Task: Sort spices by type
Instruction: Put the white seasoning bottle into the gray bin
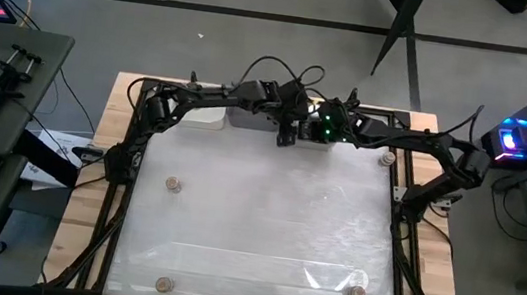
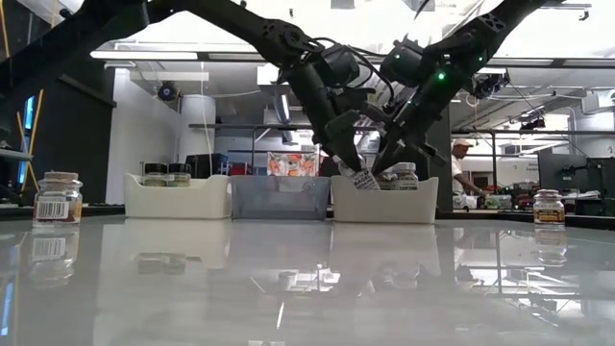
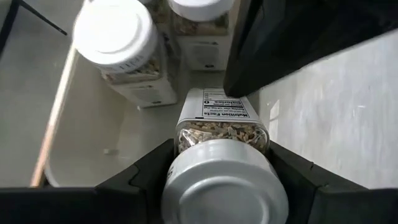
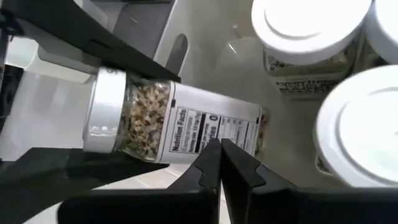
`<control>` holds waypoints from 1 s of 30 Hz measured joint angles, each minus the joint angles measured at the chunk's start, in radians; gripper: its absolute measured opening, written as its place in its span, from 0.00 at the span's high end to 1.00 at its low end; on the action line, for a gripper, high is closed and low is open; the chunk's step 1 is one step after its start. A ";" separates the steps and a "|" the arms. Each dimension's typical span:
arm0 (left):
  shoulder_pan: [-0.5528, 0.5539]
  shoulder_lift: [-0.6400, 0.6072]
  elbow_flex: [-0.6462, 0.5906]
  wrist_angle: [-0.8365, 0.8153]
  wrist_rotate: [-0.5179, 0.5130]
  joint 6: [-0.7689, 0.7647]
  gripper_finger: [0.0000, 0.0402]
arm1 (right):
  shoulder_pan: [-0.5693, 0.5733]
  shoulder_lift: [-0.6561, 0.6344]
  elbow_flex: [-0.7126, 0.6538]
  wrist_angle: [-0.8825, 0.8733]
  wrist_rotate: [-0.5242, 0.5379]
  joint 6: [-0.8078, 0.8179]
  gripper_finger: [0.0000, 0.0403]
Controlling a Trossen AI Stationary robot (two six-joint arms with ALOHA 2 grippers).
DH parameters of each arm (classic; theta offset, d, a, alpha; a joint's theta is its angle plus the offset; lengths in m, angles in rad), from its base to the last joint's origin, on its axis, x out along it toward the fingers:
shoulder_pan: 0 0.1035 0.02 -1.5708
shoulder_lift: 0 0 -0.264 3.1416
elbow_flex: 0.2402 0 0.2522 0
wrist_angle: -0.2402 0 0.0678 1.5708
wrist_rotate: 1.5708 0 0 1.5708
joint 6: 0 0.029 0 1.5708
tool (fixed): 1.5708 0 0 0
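1. Glossy white table on a wooden frame, seen from above; beyond it the low view shows a lit workshop, with a person at a far bench.
2. Three bins stand in a row at the far edge: a white bin with two dark-capped jars, a grey bin in the middle, and a second white bin holding white-capped jars.
3. Left gripper — at the second white bin, its fingers either side of a tilted white-capped jar. The jaws are spread about as wide as the jar; whether they are clamped on it cannot be told. The jar leans over the bin's edge, base down inside, just beside the upright white-capped jars.
4. Right gripper — fingers pressed together, holding nothing, the tips at the label of the tilted jar; whether they touch it cannot be told.
5. Cork-capped jars stand well apart on the table: one at the left, one at the near-left edge, one at the near right and one at the far right.
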 joint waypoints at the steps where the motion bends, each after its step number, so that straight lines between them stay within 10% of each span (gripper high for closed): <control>1: 0.000 0.000 -0.004 0.001 0.003 0.000 0.52 | 0.000 0.000 0.000 -0.007 0.000 -0.001 1.00; 30: 0.017 -0.044 0.017 0.040 -0.004 0.037 0.30 | -0.042 -0.046 0.000 -0.027 -0.019 -0.067 1.00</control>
